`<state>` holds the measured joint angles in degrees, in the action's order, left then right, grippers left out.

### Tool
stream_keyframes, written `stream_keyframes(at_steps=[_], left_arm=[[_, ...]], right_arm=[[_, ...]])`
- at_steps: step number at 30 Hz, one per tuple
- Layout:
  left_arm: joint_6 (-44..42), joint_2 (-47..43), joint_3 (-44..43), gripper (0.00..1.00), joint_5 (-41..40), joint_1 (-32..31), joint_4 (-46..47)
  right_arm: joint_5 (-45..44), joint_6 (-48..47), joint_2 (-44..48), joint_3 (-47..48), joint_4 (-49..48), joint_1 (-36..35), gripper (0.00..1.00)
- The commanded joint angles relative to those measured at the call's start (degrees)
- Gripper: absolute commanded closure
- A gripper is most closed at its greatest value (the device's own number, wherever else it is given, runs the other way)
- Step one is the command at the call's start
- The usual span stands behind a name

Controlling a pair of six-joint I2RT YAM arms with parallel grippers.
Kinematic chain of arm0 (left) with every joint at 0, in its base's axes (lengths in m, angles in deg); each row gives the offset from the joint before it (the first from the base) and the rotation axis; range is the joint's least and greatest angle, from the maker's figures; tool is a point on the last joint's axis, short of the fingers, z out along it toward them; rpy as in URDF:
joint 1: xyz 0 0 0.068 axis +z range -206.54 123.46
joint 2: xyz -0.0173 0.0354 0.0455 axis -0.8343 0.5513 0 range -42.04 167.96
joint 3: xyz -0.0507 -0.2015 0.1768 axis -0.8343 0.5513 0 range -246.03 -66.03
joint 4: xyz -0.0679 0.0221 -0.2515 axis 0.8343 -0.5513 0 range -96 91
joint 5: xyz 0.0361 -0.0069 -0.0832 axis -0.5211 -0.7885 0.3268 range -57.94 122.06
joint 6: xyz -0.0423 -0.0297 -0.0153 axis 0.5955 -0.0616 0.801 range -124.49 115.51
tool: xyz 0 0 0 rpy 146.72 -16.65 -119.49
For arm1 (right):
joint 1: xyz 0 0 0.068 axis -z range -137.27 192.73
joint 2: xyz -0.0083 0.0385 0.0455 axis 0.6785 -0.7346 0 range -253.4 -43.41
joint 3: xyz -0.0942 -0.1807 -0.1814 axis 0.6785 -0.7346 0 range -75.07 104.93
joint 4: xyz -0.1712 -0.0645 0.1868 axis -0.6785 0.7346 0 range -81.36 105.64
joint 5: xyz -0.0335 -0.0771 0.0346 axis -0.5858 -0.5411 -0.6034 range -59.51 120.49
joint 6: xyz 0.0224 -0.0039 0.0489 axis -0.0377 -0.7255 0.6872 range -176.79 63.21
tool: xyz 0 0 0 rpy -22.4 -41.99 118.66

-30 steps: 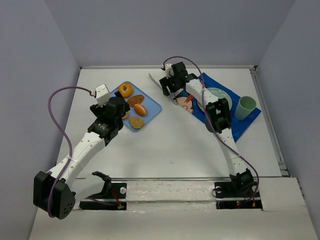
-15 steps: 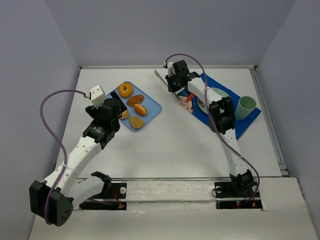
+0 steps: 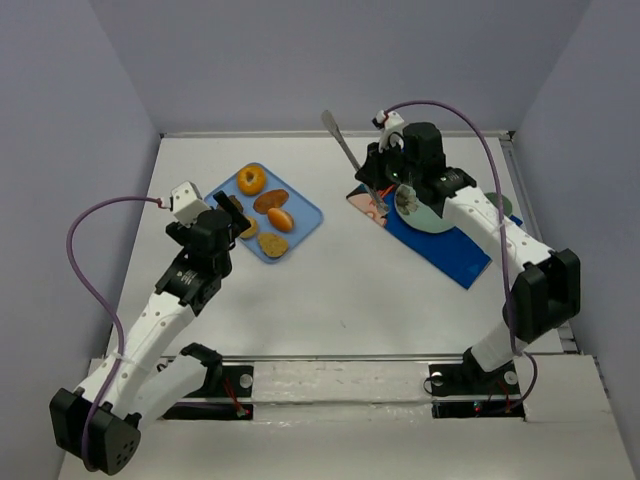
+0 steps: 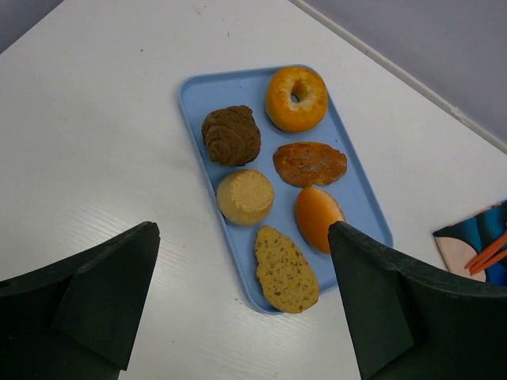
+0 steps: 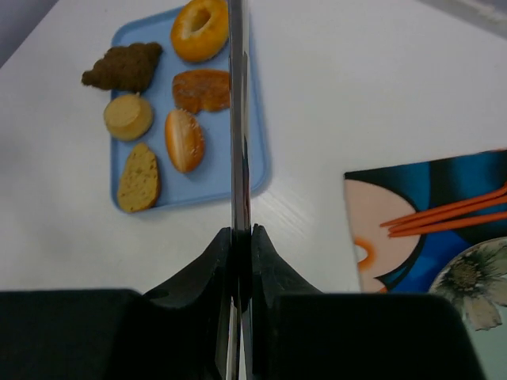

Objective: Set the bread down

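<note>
Several breads lie on a blue tray (image 3: 303, 207) (image 4: 198, 87): a ring-shaped one (image 3: 251, 180) (image 4: 296, 98), a brown croissant (image 4: 230, 134), a round bun (image 4: 245, 196), a flat reddish piece (image 4: 310, 163), an orange roll (image 4: 318, 217) and a seeded slice (image 4: 285, 271). My left gripper (image 3: 225, 220) (image 4: 242, 233) hangs open above the tray's left edge, holding nothing. Off to the right of the tray, my right gripper (image 3: 381, 176) (image 5: 240, 233) is shut on thin metal tongs (image 3: 341, 140) (image 5: 238, 119), which stick up and away toward the back of the table.
A blue placemat (image 3: 452, 252) (image 5: 412, 186) lies on the right with a flowered plate (image 3: 422, 210) (image 5: 475, 277) on it. Orange chopsticks (image 5: 444, 214) rest on the mat beside the plate. Grey walls enclose the white table.
My right gripper closed on the tongs and lifted them off the table, and its arm swung out to the right. My left arm barely moved.
</note>
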<state>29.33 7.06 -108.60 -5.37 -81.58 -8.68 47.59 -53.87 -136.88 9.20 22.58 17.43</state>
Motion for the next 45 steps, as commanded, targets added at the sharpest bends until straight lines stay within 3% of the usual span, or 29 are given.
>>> stream_keyframes(at_steps=[1, 8, 17, 28, 41, 45], left_arm=[[-0.07, -0.94, 0.64, 0.01, -0.45, 0.16, 3.08], [0.45, -1.2, 1.35, 0.01, 0.34, 0.16, 3.34], [0.63, -3.57, 2.14, 0.01, 0.96, 0.16, 3.17], [0.45, -3.05, 2.14, 0.01, 0.87, 0.16, 3.43], [0.72, -2.34, 2.05, 0.01, 0.78, 0.16, 3.34], [0.63, -2.43, 2.05, 0.01, 0.87, 0.16, 3.43]], right_arm=[[8.82, 1.31, 1.89, -7.62, -1.82, -5.01, 0.89], [7.95, 2.35, 2.24, -9.83, 1.18, -9.42, 0.72], [7.51, 3.41, -4.34, -5.09, 1.36, -10.56, 0.52], [4.61, 2.53, -14.01, 2.74, 3.38, -10.56, 0.43], [5.49, 0.07, -17.27, 4.94, 6.81, -11.7, 0.42], [1.89, 1.56, -15.52, 4.68, 6.9, -11.7, 0.61]])
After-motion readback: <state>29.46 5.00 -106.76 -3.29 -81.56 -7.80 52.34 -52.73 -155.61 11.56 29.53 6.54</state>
